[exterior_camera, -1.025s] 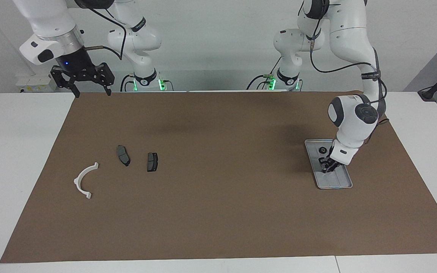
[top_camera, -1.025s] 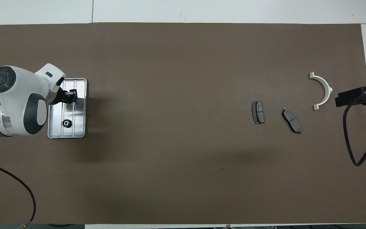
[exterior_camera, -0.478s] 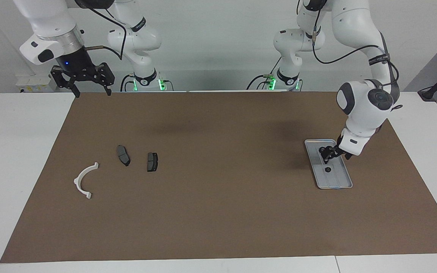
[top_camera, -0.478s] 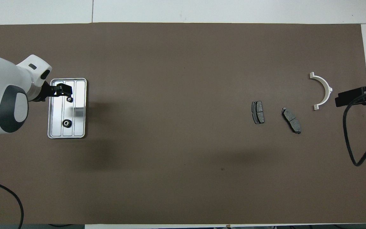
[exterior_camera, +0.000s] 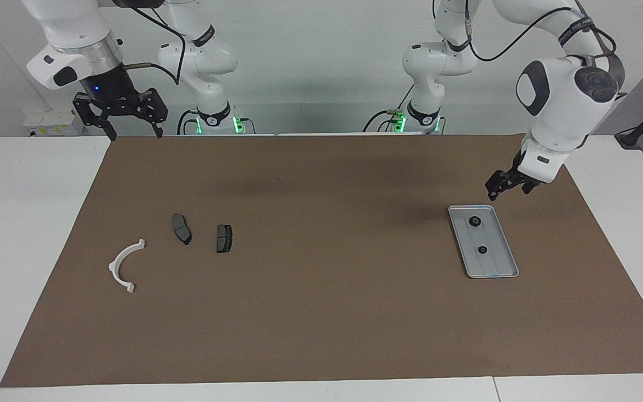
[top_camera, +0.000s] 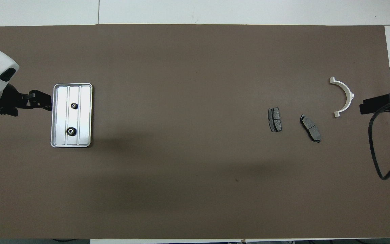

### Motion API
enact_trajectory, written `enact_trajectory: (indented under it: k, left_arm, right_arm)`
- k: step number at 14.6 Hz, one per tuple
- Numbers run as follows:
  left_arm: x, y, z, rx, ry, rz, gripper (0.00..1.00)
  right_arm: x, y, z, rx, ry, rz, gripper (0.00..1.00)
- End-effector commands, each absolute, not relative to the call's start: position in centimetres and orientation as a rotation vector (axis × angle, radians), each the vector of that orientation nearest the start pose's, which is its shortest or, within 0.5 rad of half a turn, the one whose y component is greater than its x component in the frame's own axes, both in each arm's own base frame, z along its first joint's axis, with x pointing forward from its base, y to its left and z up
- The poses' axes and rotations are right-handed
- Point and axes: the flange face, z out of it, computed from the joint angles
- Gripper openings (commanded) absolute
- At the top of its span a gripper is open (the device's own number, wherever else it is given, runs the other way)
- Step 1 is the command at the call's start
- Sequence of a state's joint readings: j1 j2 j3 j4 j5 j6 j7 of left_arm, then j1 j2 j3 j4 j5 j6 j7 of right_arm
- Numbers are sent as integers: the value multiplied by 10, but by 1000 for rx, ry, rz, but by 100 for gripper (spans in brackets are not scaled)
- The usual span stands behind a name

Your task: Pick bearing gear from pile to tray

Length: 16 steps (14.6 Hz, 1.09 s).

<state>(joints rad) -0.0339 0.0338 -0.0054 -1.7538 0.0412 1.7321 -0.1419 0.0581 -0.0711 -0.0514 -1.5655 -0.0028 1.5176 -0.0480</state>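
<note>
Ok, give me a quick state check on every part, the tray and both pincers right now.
Tray: flat on the mat, two gears in it.
Gear nearer the robots: lying in the tray.
Gear farther from the robots: lying in the tray.
Two brake pads: flat on the mat, apart.
White half-ring bracket: flat on the mat.
Left pincer: raised by the tray, empty.
Right pincer: open, empty, waiting.

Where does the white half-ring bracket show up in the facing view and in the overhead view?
Facing view: white half-ring bracket lies low at the picture's left, beside the two brake pads.
Overhead view: it sits at the picture's right, above mid-height.
Shared landmark: the brake pads, between bracket and tray in both.
</note>
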Motion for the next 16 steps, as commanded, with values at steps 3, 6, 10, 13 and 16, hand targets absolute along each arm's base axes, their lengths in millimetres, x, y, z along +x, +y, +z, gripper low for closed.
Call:
enact_trajectory:
  k: [3, 6, 10, 13, 16]
  left_arm:
    - [545, -29, 577, -3114, -107, 78, 100]
    - [538, -30, 569, -3111, -121, 101, 100]
    - [538, -29, 571, -3112, -121, 85, 100]
    - [538, -26, 571, -3113, -121, 83, 100]
    - [540, -22, 575, -3116, -131, 57, 100]
  right_arm:
    - [523, 6, 663, -3122, -71, -29, 100]
    - [521, 6, 664, -3122, -71, -31, 100]
    - [521, 6, 662, -3120, -72, -24, 100]
    - [521, 6, 660, -3120, -74, -19, 100]
    - [522, 5, 656, -3120, -71, -19, 100]
